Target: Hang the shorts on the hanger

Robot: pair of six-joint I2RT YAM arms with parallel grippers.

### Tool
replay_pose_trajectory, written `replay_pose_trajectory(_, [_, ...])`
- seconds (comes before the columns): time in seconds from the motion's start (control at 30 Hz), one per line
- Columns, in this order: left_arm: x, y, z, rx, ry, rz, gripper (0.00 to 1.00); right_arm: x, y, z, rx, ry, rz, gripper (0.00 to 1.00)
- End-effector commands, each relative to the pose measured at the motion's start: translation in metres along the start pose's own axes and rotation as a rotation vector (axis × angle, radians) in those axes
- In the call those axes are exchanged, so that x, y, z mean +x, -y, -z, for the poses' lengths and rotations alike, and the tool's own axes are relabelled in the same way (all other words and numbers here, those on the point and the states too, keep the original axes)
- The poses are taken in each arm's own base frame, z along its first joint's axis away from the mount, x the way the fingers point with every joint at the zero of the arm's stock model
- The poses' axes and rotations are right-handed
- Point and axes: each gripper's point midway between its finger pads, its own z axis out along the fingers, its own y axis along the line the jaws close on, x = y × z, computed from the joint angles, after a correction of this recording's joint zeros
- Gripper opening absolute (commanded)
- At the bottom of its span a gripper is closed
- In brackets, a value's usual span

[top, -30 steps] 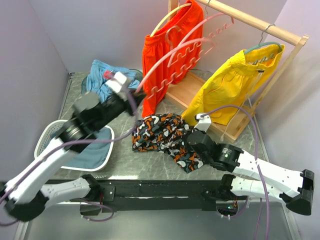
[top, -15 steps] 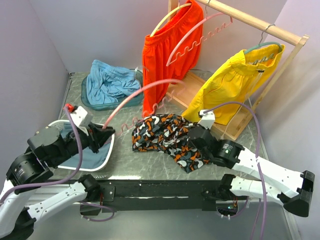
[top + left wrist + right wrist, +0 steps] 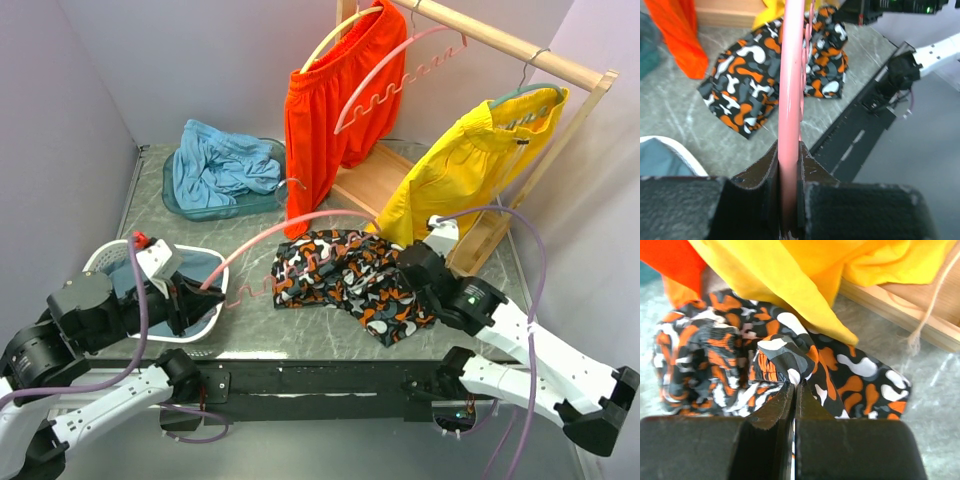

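The camouflage-print shorts (image 3: 345,275) lie crumpled on the table in front of the rack. My right gripper (image 3: 412,268) is at their right side and shut on a fold of the fabric (image 3: 770,365); its fingertips (image 3: 794,386) pinch the cloth. My left gripper (image 3: 197,290) is shut on one end of a pink hanger (image 3: 290,225), which arcs rightward, well above the shorts. In the left wrist view the hanger (image 3: 791,75) runs straight out from between the jaws (image 3: 790,150) over the shorts (image 3: 747,85). A second pink hanger (image 3: 400,70) hangs on the rack.
A wooden rack (image 3: 520,45) at the back right holds plain orange shorts (image 3: 335,100) and plain yellow shorts (image 3: 470,170); the yellow ones hang just above the right gripper (image 3: 790,280). A teal basin with blue cloth (image 3: 220,165) is back left. A white basket (image 3: 205,325) sits under my left arm.
My left arm has pulled the pink hanger off the rack, back and down to the near left; the hanger is now held in the air, well above the shorts. My right gripper shifted slightly right with the fabric.
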Motion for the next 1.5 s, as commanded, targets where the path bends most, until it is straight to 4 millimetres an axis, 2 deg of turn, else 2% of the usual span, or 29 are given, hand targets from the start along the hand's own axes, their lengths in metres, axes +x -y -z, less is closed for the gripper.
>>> replay_pose_trajectory(0.0, [-0.006,0.016,-0.006,0.085,0.020,0.020,0.01,-0.054,-0.016,0.027,-0.123,0.139,-0.096,0.00])
replay_pose_trajectory(0.07, [-0.006,0.019,-0.006,0.105,0.016,0.017,0.01,-0.074,-0.038,0.041,-0.228,0.156,-0.112,0.00])
replay_pose_trajectory(0.17, [-0.006,0.024,-0.003,0.133,0.022,0.012,0.01,-0.092,-0.056,0.053,-0.265,0.144,-0.073,0.00])
replay_pose_trajectory(0.27, [-0.007,0.022,0.000,0.122,0.043,0.006,0.01,-0.105,-0.060,0.056,-0.234,0.144,-0.048,0.00])
replay_pose_trajectory(0.37, [-0.008,0.021,0.002,0.122,0.062,0.000,0.01,-0.112,-0.065,0.060,-0.225,0.128,-0.019,0.00])
replay_pose_trajectory(0.63, [-0.021,0.000,0.010,0.001,0.150,-0.009,0.01,-0.115,-0.081,0.068,-0.222,0.082,0.083,0.00])
replay_pose_trajectory(0.8, [-0.024,-0.013,0.022,-0.078,0.200,-0.004,0.01,-0.116,-0.103,0.069,-0.208,0.052,0.173,0.00])
replay_pose_trajectory(0.83, [-0.025,-0.013,0.025,-0.079,0.210,-0.003,0.01,-0.123,-0.109,0.074,-0.219,0.063,0.171,0.00])
replay_pose_trajectory(0.87, [-0.025,-0.017,0.031,-0.104,0.230,-0.001,0.01,-0.119,-0.112,0.069,-0.196,0.047,0.203,0.00])
replay_pose_trajectory(0.93, [-0.026,-0.021,0.040,-0.127,0.259,0.001,0.01,-0.126,-0.119,0.073,-0.206,0.056,0.215,0.00])
replay_pose_trajectory(1.0, [-0.025,-0.018,0.042,-0.109,0.266,-0.001,0.01,-0.128,-0.128,0.071,-0.213,0.051,0.244,0.00])
replay_pose_trajectory(1.03, [-0.022,-0.017,0.041,-0.101,0.263,0.000,0.01,-0.138,-0.134,0.076,-0.238,0.063,0.234,0.00])
replay_pose_trajectory(1.07, [-0.018,-0.009,0.038,-0.050,0.249,-0.006,0.01,-0.136,-0.146,0.075,-0.270,0.048,0.256,0.00])
replay_pose_trajectory(1.13, [-0.015,-0.001,0.037,-0.006,0.246,-0.007,0.01,-0.153,-0.158,0.076,-0.273,0.083,0.280,0.00])
replay_pose_trajectory(1.2, [-0.015,0.001,0.038,0.004,0.253,-0.011,0.01,-0.162,-0.164,0.077,-0.264,0.091,0.316,0.00])
replay_pose_trajectory(1.23, [-0.016,0.000,0.040,-0.004,0.268,-0.011,0.01,-0.171,-0.177,0.082,-0.298,0.096,0.308,0.00])
replay_pose_trajectory(1.37, [-0.023,-0.003,0.041,-0.042,0.312,-0.020,0.01,-0.161,-0.216,0.101,-0.440,0.077,0.405,0.00])
replay_pose_trajectory(1.47, [-0.031,-0.009,0.046,-0.094,0.368,-0.030,0.01,-0.138,-0.242,0.117,-0.580,0.020,0.506,0.00])
